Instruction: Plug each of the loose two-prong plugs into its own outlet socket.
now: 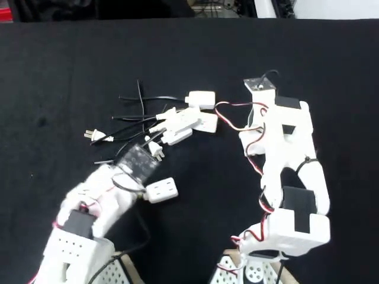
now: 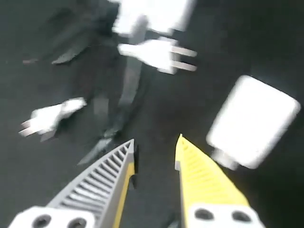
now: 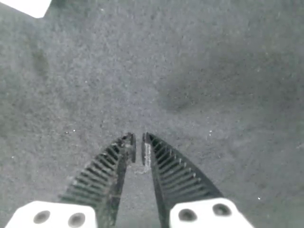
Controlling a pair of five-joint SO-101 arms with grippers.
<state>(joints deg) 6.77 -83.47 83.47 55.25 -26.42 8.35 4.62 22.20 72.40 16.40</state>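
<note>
Several white two-prong plugs on black cords lie tangled at mid-table. One plug [image 1: 92, 135] lies at the left and a cluster of plugs [image 1: 177, 122] in the middle. Five white outlet blocks are there: one [image 1: 200, 99] at the back, three at the cluster, one [image 1: 161, 190] nearer the front. My left gripper [image 1: 142, 157] hovers over the tangle. In the left wrist view it [image 2: 154, 142] is open and holds nothing, with a plug [image 2: 156, 52], a second plug [image 2: 47, 118] and an outlet block [image 2: 251, 123] ahead. My right gripper [image 3: 137, 142] is shut over bare cloth, right of the pile [image 1: 260, 89].
Black cloth [image 1: 331, 71] covers the whole table. Red, white and black arm wires [image 1: 234, 115] loop close to the outlet blocks. A white corner of something [image 3: 26, 5] shows at the edge of the right wrist view.
</note>
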